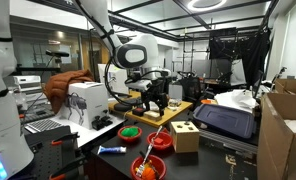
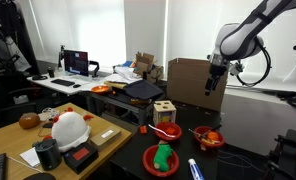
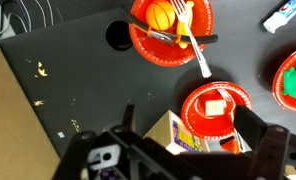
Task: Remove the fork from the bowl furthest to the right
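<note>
Hovering over the black table [image 3: 48,60], the gripper [image 3: 188,125] holds nothing, its jaws spread wide in the wrist view. Farther up that view sits the bowl [image 3: 143,45] with something orange inside. The fork [image 3: 194,42] lies across it, its lower end reaching past the rim. Rightward lie a second red bowl [image 3: 191,103], a green-filled bowl [image 3: 280,82] and a blue object [image 3: 285,15].
</note>
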Available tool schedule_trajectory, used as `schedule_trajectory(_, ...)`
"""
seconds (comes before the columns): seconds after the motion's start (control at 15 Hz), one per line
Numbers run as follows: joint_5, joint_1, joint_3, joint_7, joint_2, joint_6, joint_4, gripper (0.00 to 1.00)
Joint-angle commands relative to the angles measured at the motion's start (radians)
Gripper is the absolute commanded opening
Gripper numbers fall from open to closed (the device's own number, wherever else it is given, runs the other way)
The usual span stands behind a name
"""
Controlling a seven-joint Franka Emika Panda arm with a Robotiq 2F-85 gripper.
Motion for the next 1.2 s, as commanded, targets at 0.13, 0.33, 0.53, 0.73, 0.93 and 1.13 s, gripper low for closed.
schedule_trajectory(0.13, 0.080, -0.050, 0.078, -0.143, 0.106, 0.041, 0.046, 1.00)
schedule_trajectory(0.33, 0.071, -0.082, 0.094, -0.179, 0.155, 0.057, 0.057, 1.00)
schedule_trajectory(0.53, 0.074, -0.128, 0.112, -0.211, 0.195, 0.091, 0.069, 1.00)
schedule_trajectory(0.73, 0.079, -0.179, 0.147, -0.247, 0.243, 0.111, 0.104, 1.00)
schedule_trajectory(0.93, 0.113, -0.239, 0.226, -0.312, 0.306, 0.106, 0.140, 1.00)
schedule_trajectory(1.13, 0.126, -0.266, 0.281, -0.353, 0.383, 0.095, 0.177, 1.00)
